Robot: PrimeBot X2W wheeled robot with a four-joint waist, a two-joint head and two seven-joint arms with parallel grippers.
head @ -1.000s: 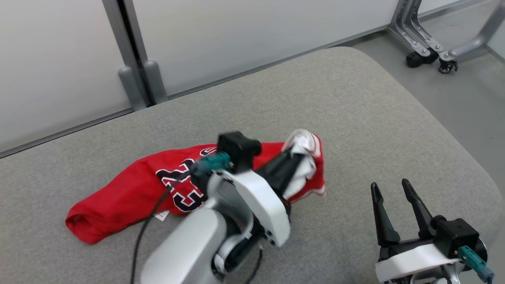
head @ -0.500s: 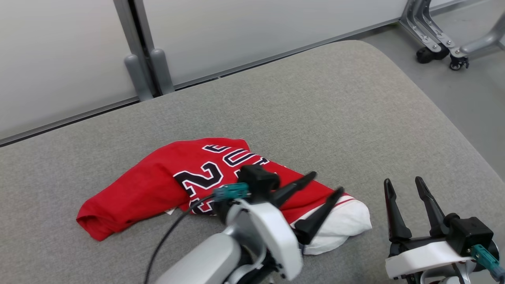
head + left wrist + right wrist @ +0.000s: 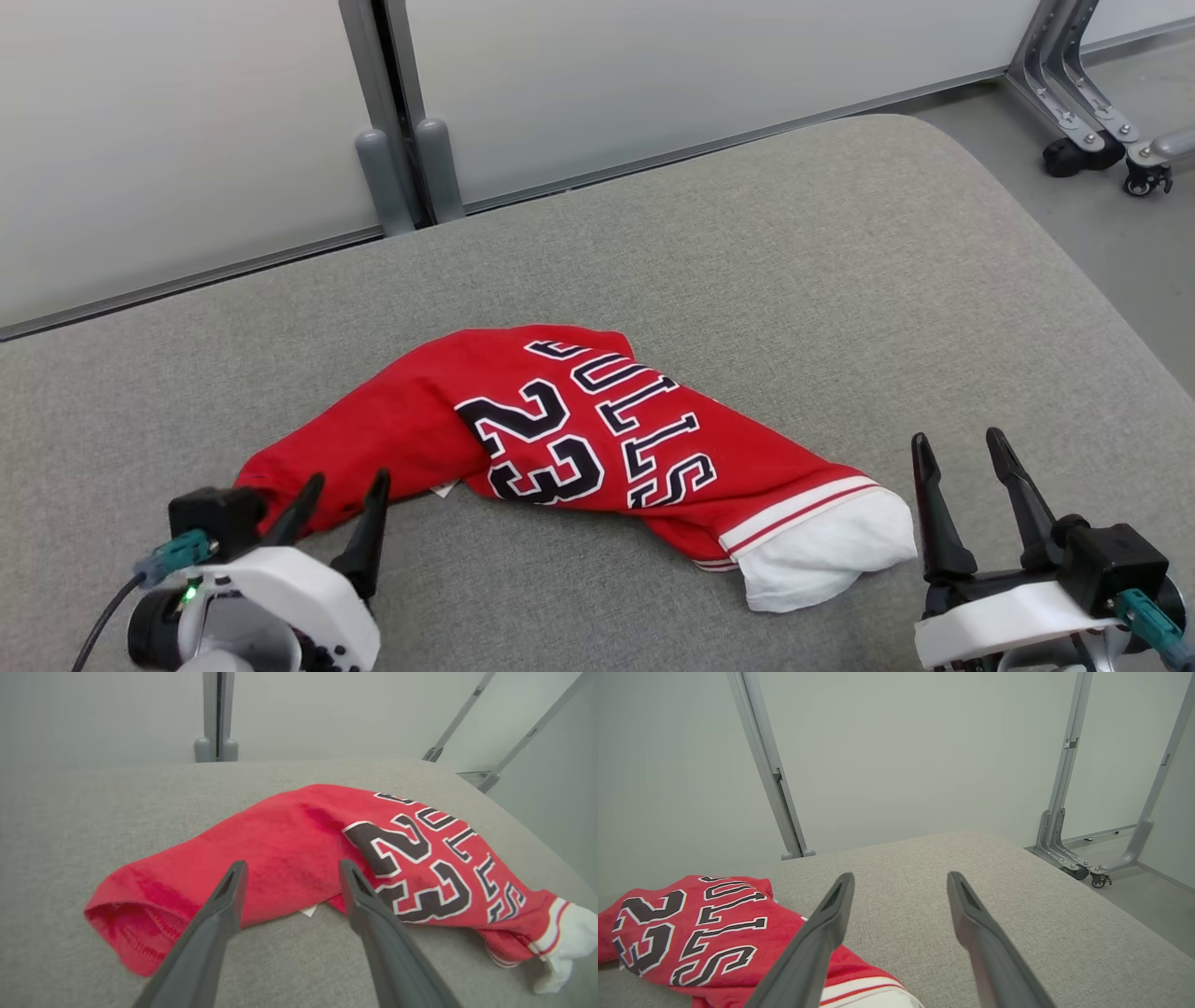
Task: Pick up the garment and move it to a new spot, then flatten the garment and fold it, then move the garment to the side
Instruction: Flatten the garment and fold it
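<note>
**One garment on the surface, both grippers apart and empty**

Counts: one garment [image 3: 579, 439], two grippers, one tag [image 3: 443, 488], one post [image 3: 364, 56], two stubs [image 3: 381, 182] at its foot, one frame [image 3: 1064, 107], two casters [image 3: 1064, 157].

Garment: red, with a dark "23" and lettering outlined in white. One end is white with a red stripe. It is not flat: it is bunched into a long bent strip in the near half of the surface [image 3: 840, 280]. The red end sits at the robot's left. The strip rises toward mid-surface, then runs down to the white end at the right. The tag pokes out under the near edge, left of the numerals.

Left gripper [image 3: 349, 476]: fingers spread, nothing between them. The tips sit at the red end, and in the left wrist view they frame red cloth. Whether they touch the cloth, cannot tell.

Right gripper [image 3: 957, 437]: fingers spread, empty, pointing away from the robot. It is just beside the white end, and the head view shows a small gap between them.

Surface: grey woven cover, padded look, rounded far-right corner. The garment is the one item lying on it.

Room: pale frosted panels [image 3: 700, 75] stand behind the surface, split by the grey metal post. The two rounded grey stubs stand side by side at its base. Grey floor [image 3: 1139, 280] is to the right. The metal frame stands on it at the far right, on the two casters.
</note>
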